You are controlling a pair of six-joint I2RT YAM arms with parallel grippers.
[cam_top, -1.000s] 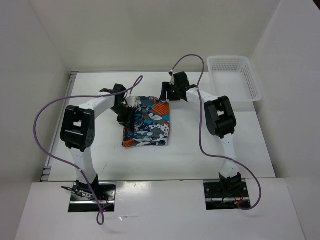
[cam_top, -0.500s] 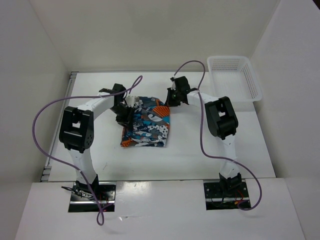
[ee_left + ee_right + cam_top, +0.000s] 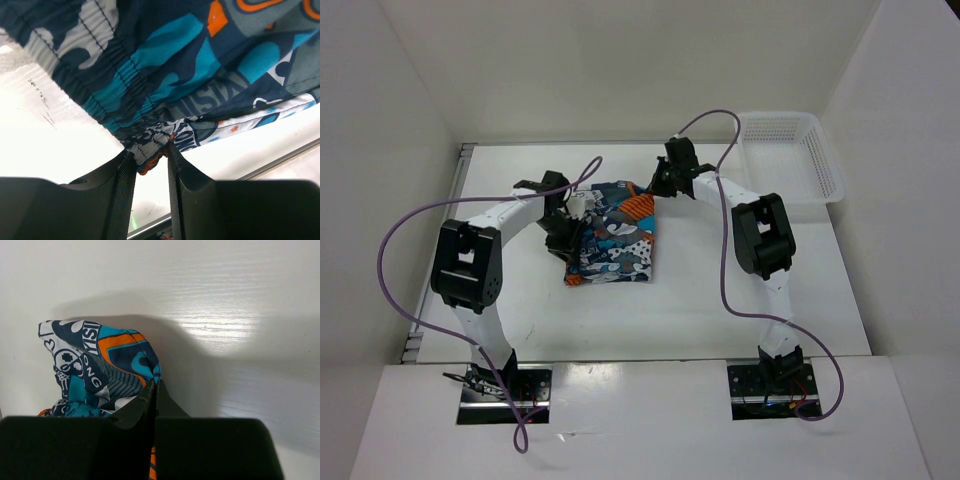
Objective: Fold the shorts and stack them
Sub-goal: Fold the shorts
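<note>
On the far half of the table (image 3: 720,310), both arms reach in from opposite sides onto the shorts (image 3: 617,245).

Left arm: elbow raised, forearm bent inward and down. The left gripper (image 3: 563,222) sits at the left edge of the cloth. Wrist view: jaws a narrow gap apart, a bunched bit of gathered waistband pinched between them. The rest of the cloth spreads ahead of and above the tips.

Right arm: elbow high, forearm stretched away from its base. The right gripper (image 3: 657,183) is at the cloth's far right corner. Wrist view: jaws pressed together on a fold of the print. The cloth bulges to the left of the tips, with bare table ahead and to the right.

The shorts lie between the two grippers in a rumpled, roughly square bundle; the far edge looks lifted.

The surface is white and faintly grained. A white mesh basket (image 3: 827,160) stands well to the right of the right gripper, in the far corner. White walls (image 3: 620,70) enclose the table. Purple cables (image 3: 408,245) loop from both arms.
</note>
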